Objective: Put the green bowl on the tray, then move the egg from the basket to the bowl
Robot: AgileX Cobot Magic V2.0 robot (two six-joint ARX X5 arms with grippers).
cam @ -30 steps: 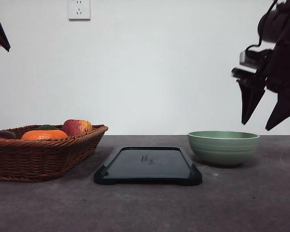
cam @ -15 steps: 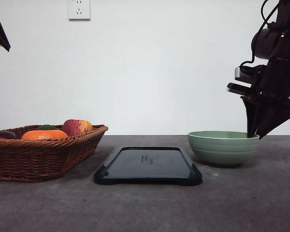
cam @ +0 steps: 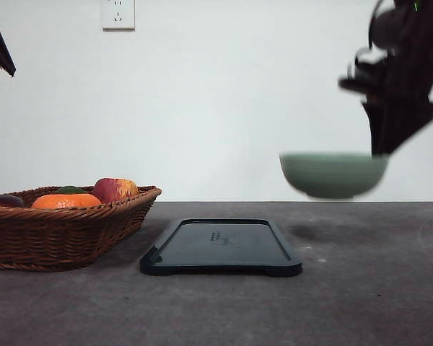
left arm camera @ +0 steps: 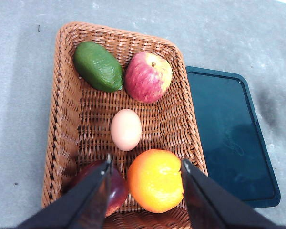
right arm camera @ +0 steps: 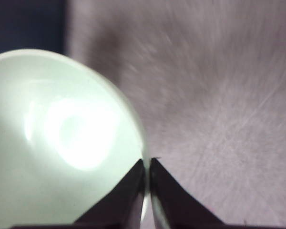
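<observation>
0 of 2 steps done: right gripper [cam: 381,148] fingers clamp the bowl [cam: 333,174] rim, airborne; tray [cam: 221,246] bare. Left gripper [left arm camera: 145,179] fingers spread above the basket [left arm camera: 69,86], egg [left arm camera: 126,129] inside.

A pale sage-green bowl [cam: 333,175], a blue-black tray [cam: 221,247] with faint print, a brown woven basket [left arm camera: 66,119] holding a green avocado [left arm camera: 98,66], red-yellow apple [left arm camera: 148,77], beige egg [left arm camera: 126,129] and orange [left arm camera: 155,180], all on a grey table [cam: 361,303].
</observation>
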